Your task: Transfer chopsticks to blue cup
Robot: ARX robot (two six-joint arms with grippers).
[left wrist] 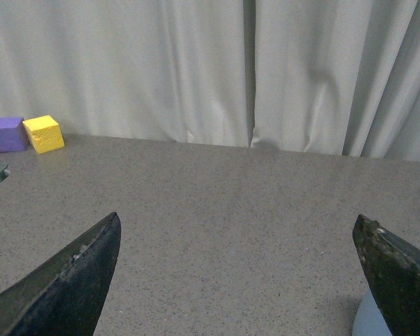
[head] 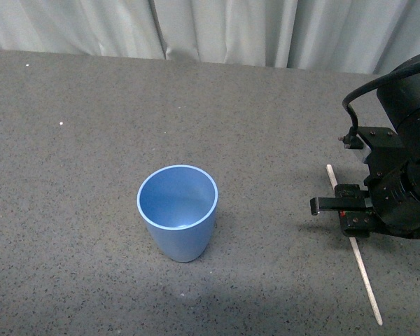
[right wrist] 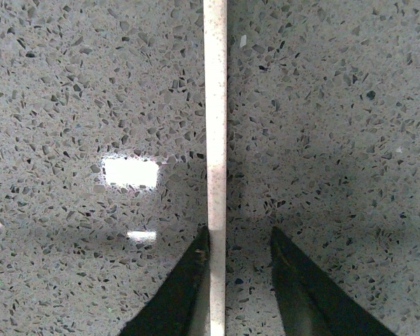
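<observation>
The blue cup [head: 178, 210] stands upright and empty on the grey speckled table [head: 70, 210]. The chopstick [head: 364, 269], a pale cream stick, lies flat on the table to the cup's right. My right gripper [head: 344, 211] is low over its middle, open. In the right wrist view the chopstick [right wrist: 215, 126] runs between the jaws of my right gripper [right wrist: 239, 234], close against one finger [right wrist: 185, 287], with a gap to the other. My left gripper [left wrist: 236, 218] is open wide and empty; a sliver of the cup [left wrist: 367, 323] shows by one finger. The left arm is out of the front view.
A grey curtain [head: 217, 28] hangs along the table's back edge. In the left wrist view a yellow block [left wrist: 43, 133] and a purple block [left wrist: 7, 133] sit by the curtain [left wrist: 196, 70], with an orange edge beside them.
</observation>
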